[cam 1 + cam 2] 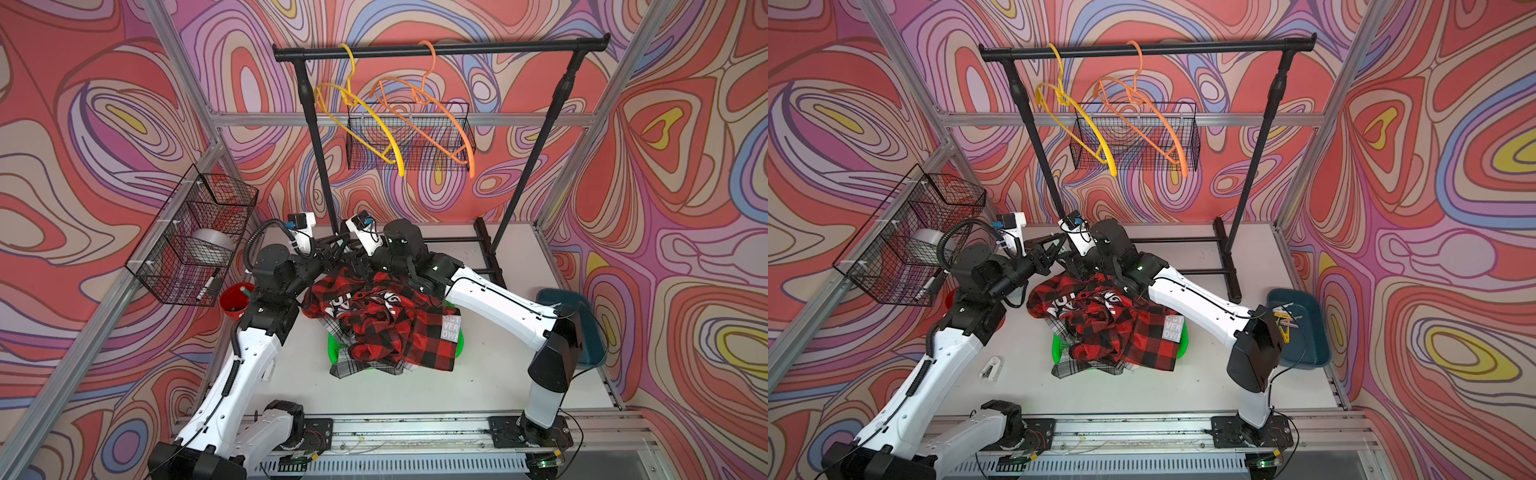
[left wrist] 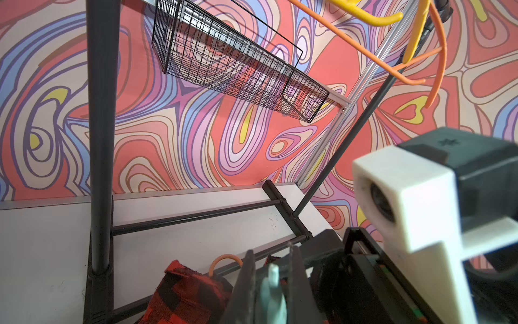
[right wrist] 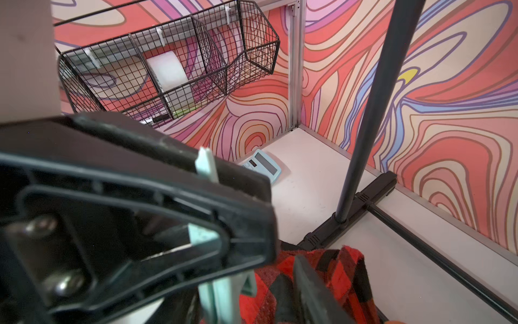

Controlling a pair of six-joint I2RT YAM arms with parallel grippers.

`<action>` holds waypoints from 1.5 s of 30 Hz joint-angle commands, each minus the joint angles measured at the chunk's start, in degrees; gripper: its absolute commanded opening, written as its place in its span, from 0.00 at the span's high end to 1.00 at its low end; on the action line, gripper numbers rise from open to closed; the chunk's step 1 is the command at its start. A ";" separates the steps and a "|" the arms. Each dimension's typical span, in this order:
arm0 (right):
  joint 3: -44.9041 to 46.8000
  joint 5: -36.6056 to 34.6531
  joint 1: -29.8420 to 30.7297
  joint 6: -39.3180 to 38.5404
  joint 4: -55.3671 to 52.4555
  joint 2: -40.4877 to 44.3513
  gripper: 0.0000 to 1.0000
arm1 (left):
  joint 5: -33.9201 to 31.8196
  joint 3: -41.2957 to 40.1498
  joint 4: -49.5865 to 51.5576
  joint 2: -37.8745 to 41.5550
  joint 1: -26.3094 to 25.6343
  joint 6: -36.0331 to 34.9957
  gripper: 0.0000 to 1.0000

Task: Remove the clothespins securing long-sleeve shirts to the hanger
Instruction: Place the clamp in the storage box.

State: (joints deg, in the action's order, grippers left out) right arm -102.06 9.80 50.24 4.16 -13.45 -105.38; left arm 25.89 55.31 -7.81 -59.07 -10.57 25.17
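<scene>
You're looking at three hangers: the yellow hanger (image 1: 400,164) and the orange hanger (image 1: 471,160) are hanging on the rack (image 1: 440,49), and a third hanger (image 2: 225,259) is poking its orange hook out by the rack's base. Two wire baskets are sitting there, the back basket (image 1: 436,141) behind the rack and the side basket (image 1: 166,266) off to its side. Two plaid shirts, the red-black shirt (image 1: 415,336) and the grey-white shirt (image 1: 343,368), are lying in front of it. One teal clothespin (image 2: 273,283) is showing.

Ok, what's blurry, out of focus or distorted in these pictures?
Left wrist view: the teal clothespin and the white camera mount near the lens are blurred; the wire basket is sharp. Right wrist view: the calculator is clear, the clothespin up close softer. Both top views: evenly lit, frame posts splay from wide-angle distortion.
</scene>
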 commanded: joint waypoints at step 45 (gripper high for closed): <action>23.79 -11.21 -9.08 10.97 -6.10 23.27 1.00 | -7.85 2.55 4.75 2.32 1.20 -3.24 0.17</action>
State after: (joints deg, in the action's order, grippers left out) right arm -82.15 1.61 46.17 9.50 -15.70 -87.59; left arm 18.59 58.35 -1.10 -57.91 -10.00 22.52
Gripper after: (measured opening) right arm 0.171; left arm 0.832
